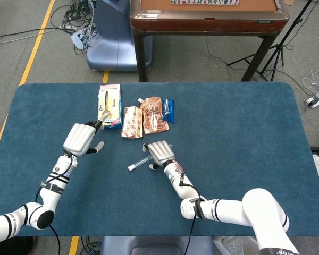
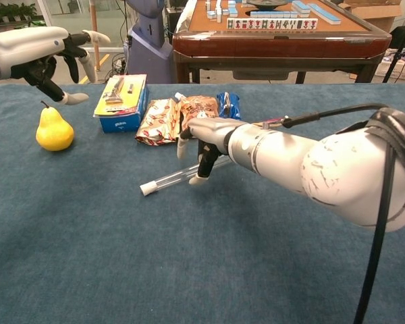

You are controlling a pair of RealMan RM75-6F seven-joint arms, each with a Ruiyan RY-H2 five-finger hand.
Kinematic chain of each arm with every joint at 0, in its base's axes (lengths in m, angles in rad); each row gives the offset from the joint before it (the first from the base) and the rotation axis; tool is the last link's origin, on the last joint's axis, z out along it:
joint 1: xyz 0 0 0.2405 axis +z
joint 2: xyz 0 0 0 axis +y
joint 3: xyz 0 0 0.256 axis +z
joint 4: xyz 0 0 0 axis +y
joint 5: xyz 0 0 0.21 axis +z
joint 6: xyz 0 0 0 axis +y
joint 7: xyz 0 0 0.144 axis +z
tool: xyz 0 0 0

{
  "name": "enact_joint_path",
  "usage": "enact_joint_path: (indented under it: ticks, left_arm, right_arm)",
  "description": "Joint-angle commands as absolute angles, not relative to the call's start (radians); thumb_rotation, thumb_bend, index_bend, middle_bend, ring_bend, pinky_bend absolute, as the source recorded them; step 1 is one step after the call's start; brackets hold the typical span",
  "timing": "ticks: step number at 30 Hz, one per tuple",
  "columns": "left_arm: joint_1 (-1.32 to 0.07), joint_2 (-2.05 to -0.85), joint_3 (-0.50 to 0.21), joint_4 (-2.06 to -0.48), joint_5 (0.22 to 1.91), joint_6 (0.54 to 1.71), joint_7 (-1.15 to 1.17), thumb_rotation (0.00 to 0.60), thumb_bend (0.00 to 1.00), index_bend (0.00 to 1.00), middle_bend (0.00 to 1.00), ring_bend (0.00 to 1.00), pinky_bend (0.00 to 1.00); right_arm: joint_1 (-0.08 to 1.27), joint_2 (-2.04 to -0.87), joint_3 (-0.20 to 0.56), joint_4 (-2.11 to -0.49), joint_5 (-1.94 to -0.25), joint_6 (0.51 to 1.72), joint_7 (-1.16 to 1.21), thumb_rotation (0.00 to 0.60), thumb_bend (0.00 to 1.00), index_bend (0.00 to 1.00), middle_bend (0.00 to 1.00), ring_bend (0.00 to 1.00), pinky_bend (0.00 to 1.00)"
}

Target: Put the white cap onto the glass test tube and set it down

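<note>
The right hand (image 2: 204,137) is letting go of the glass test tube (image 2: 179,177), white cap (image 2: 146,189) fitted, which lies slanted on the blue desk (image 2: 202,270). The left hand (image 2: 57,57) hovers empty above the pear (image 2: 54,130), fingers spread.

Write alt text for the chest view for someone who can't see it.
The right hand is letting go of a capped glass tube on a blue table, white cap pointing left. The left hand hovers above a yellow pear; a blue box and snack packets lie behind the tube.
</note>
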State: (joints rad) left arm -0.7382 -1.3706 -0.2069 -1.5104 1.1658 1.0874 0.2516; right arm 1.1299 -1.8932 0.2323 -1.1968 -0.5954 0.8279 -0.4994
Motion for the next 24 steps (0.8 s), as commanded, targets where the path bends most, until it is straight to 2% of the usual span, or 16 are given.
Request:
enact_joint_path:
  ticks: [1, 4, 9, 13, 15, 17, 20, 24]
  left_arm:
    - [-0.737, -1.370, -0.209, -1.510, 1.165, 1.087, 0.252, 0.600, 0.29, 0.00, 0.34, 0.36, 0.62]
    - [-0.731, -1.365, -0.212, -1.512, 1.164, 1.090, 0.245, 0.600, 0.29, 0.00, 0.33, 0.35, 0.61]
    - [-0.699, -1.337, -0.209, -1.508, 1.163, 1.111, 0.222, 0.600, 0.29, 0.00, 0.31, 0.34, 0.59]
    - [-0.656, -1.316, -0.200, -1.493, 1.166, 1.146, 0.189, 0.600, 0.29, 0.00, 0.31, 0.34, 0.58]
    - [-0.631, -1.304, -0.193, -1.483, 1.169, 1.162, 0.167, 0.600, 0.29, 0.01, 0.31, 0.34, 0.56]
    - [-0.606, -1.289, -0.186, -1.474, 1.169, 1.178, 0.150, 0.600, 0.28, 0.03, 0.31, 0.34, 0.55]
    - [-0.572, -1.263, -0.174, -1.474, 1.171, 1.196, 0.136, 0.600, 0.29, 0.05, 0.31, 0.34, 0.54]
    - [-0.507, -1.223, -0.154, -1.492, 1.182, 1.254, 0.120, 0.600, 0.29, 0.06, 0.30, 0.33, 0.52]
  right_arm:
    - [1.125, -1.890, 0.235, -1.200, -0.602, 0.830, -0.500, 0.600, 0.14, 0.28, 1.00, 1.00, 1.00]
    - [1.108, -1.862, 0.248, -1.235, -0.621, 0.843, -0.484, 0.600, 0.12, 0.27, 1.00, 1.00, 1.00]
    - [1.027, -1.717, 0.239, -1.402, -0.718, 0.950, -0.461, 0.600, 0.13, 0.28, 1.00, 1.00, 1.00]
    - [0.942, -1.568, 0.212, -1.559, -0.784, 1.046, -0.455, 0.600, 0.28, 0.43, 0.97, 1.00, 1.00]
    - [0.894, -1.492, 0.195, -1.631, -0.820, 1.095, -0.448, 0.600, 0.32, 0.47, 0.92, 0.97, 1.00]
    - [0.844, -1.426, 0.177, -1.686, -0.864, 1.152, -0.438, 0.600, 0.32, 0.50, 0.84, 0.88, 1.00]
    - [0.780, -1.347, 0.148, -1.744, -0.919, 1.213, -0.418, 0.600, 0.32, 0.50, 0.74, 0.76, 1.00]
    - [0.675, -1.255, 0.094, -1.799, -1.016, 1.306, -0.372, 0.600, 0.37, 0.50, 0.66, 0.67, 0.98]
